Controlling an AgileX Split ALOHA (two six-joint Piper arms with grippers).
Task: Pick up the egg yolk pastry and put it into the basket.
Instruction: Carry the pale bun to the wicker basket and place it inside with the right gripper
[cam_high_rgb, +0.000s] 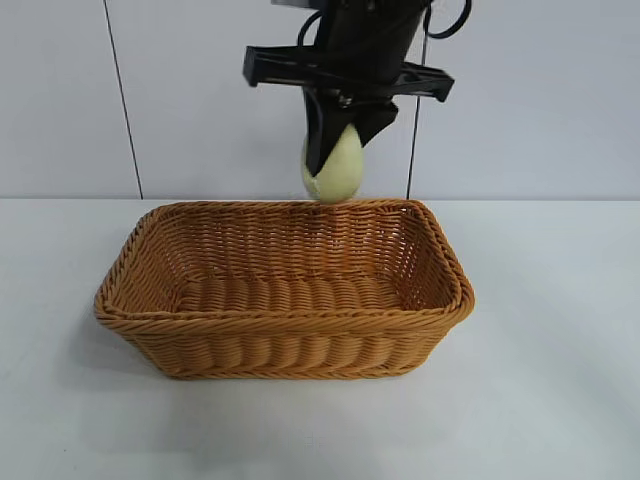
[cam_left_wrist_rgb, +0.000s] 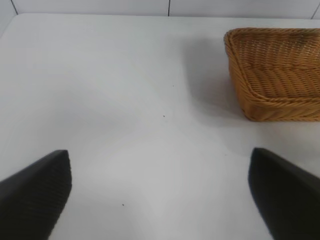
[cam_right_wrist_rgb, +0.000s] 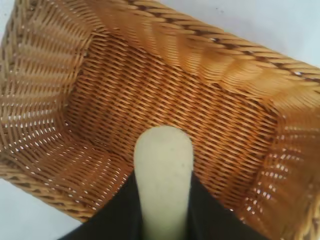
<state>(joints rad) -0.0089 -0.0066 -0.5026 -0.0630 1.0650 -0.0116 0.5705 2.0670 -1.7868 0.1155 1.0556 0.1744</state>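
Note:
The orange-brown wicker basket (cam_high_rgb: 285, 290) stands in the middle of the white table. My right gripper (cam_high_rgb: 340, 150) hangs above the basket's far rim, shut on the pale yellow-cream egg yolk pastry (cam_high_rgb: 333, 168), squeezed between the black fingers. In the right wrist view the pastry (cam_right_wrist_rgb: 163, 170) sits between the fingers (cam_right_wrist_rgb: 212, 215) over the basket's woven floor (cam_right_wrist_rgb: 165, 95). My left gripper (cam_left_wrist_rgb: 160, 195) is open and empty above bare table, with a corner of the basket (cam_left_wrist_rgb: 275, 70) off to one side.
The white table (cam_high_rgb: 560, 380) spreads around the basket. A white panelled wall (cam_high_rgb: 60, 100) stands behind it. The left arm does not show in the exterior view.

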